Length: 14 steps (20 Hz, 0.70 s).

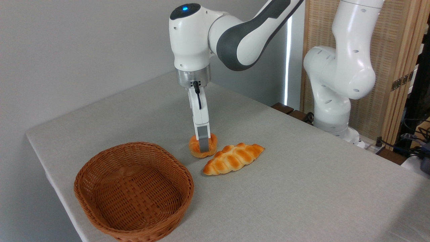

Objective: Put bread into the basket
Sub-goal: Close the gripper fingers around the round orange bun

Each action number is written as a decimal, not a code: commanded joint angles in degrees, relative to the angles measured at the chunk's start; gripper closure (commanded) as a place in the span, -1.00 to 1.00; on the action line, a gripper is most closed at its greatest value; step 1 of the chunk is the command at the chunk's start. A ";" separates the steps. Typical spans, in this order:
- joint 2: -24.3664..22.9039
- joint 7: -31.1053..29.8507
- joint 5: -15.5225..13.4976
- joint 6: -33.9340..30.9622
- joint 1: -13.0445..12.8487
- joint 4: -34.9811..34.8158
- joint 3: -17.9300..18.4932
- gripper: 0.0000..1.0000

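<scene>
The bread, a small round orange-golden bun, sits on the table just behind the right end of the basket. My gripper reaches straight down onto it. The near finger lies against the bun's front face, and the far finger is hidden behind the bun. The fingers stand on either side of the bun, but the gap between them does not show. The basket is an oval brown wicker one with low sides. It stands at the front left of the table with nothing in it.
A longer braided golden loaf lies right of the bun, nearly touching it. The grey table ends at an edge left of the basket. The arm's white base stands at the back right, with cables behind it.
</scene>
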 commanded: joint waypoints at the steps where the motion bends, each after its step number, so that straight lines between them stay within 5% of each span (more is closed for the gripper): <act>1: -0.62 1.24 -0.81 1.14 -0.47 -1.00 0.53 -0.49; 6: -0.62 1.16 -0.81 1.14 -0.47 -1.00 0.53 0.22; 14: -0.62 1.16 -0.81 1.14 -0.47 -1.00 0.53 0.35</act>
